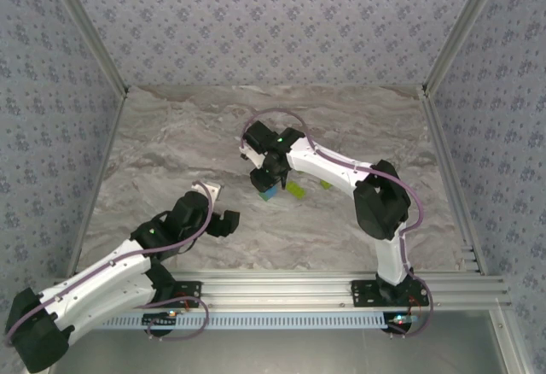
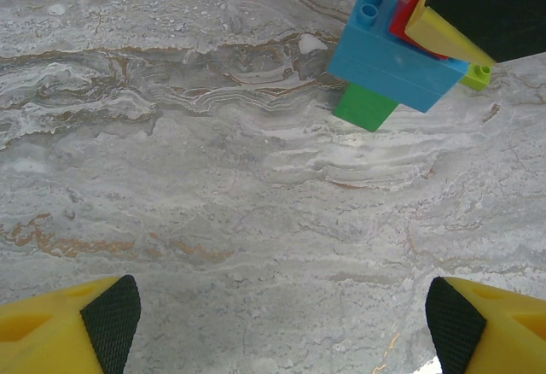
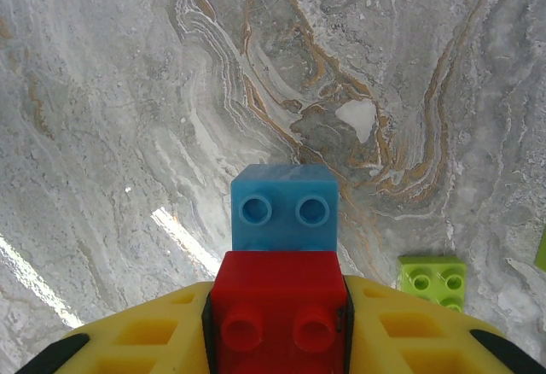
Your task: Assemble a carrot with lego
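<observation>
- Well, the marble table [image 1: 171,152] carries everything.
- Left jaws stand spread wide and empty, near-left of centre.
- Right jaws pinch the carrot [image 3: 280,263] by its red brick, mid-table.
- Likely light, stiff and slick; press-fits may pop, so grip flat sides.
- One lime lego brick [image 3: 432,280] lies just right.

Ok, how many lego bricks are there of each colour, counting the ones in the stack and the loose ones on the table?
red brick: 1
blue brick: 1
green brick: 1
lime bricks: 3
Total: 6 that can be told apart
</observation>
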You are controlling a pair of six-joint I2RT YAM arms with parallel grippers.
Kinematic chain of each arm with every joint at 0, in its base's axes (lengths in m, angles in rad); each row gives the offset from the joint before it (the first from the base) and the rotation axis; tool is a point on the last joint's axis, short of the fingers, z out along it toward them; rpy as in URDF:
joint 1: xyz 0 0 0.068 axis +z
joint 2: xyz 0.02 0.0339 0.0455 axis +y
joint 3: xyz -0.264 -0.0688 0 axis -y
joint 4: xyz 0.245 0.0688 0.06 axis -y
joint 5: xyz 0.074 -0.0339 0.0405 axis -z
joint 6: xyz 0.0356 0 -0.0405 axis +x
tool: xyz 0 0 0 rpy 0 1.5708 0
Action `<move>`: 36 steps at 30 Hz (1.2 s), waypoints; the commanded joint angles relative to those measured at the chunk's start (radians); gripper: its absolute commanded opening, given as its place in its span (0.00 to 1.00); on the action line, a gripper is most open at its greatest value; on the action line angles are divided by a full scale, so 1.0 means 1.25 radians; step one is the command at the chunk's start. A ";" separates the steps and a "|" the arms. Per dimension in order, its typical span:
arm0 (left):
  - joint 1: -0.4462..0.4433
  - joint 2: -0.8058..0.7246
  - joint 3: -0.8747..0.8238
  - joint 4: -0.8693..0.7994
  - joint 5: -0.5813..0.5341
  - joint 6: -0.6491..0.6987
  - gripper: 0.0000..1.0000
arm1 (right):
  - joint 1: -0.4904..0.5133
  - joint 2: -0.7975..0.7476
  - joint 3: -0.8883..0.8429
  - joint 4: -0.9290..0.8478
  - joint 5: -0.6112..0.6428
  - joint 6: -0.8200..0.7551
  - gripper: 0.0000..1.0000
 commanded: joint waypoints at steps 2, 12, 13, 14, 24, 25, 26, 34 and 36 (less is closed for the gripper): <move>-0.006 -0.001 0.013 0.020 0.010 0.013 0.89 | 0.008 0.052 0.003 -0.047 -0.013 0.002 0.38; -0.006 -0.005 0.013 0.019 0.010 0.013 0.89 | 0.014 0.100 0.019 -0.109 -0.024 -0.023 0.38; -0.006 -0.004 0.012 0.020 0.010 0.013 0.89 | 0.015 0.103 0.019 -0.112 -0.023 -0.024 0.38; -0.007 -0.004 0.012 0.019 0.010 0.013 0.89 | 0.017 0.108 0.018 -0.116 -0.021 -0.026 0.38; -0.006 -0.007 0.013 0.019 0.011 0.013 0.89 | 0.029 0.134 -0.019 -0.126 -0.016 -0.027 0.38; -0.006 -0.007 0.012 0.019 0.010 0.014 0.89 | 0.029 0.133 -0.023 -0.121 -0.015 -0.025 0.38; -0.006 -0.007 0.012 0.019 0.010 0.014 0.89 | 0.029 0.131 -0.029 -0.113 -0.016 -0.021 0.38; -0.006 -0.007 0.012 0.020 0.011 0.013 0.89 | 0.027 0.137 -0.011 -0.103 -0.017 -0.010 0.38; -0.006 -0.008 0.012 0.019 0.010 0.014 0.89 | 0.027 0.140 0.000 -0.110 -0.010 -0.011 0.38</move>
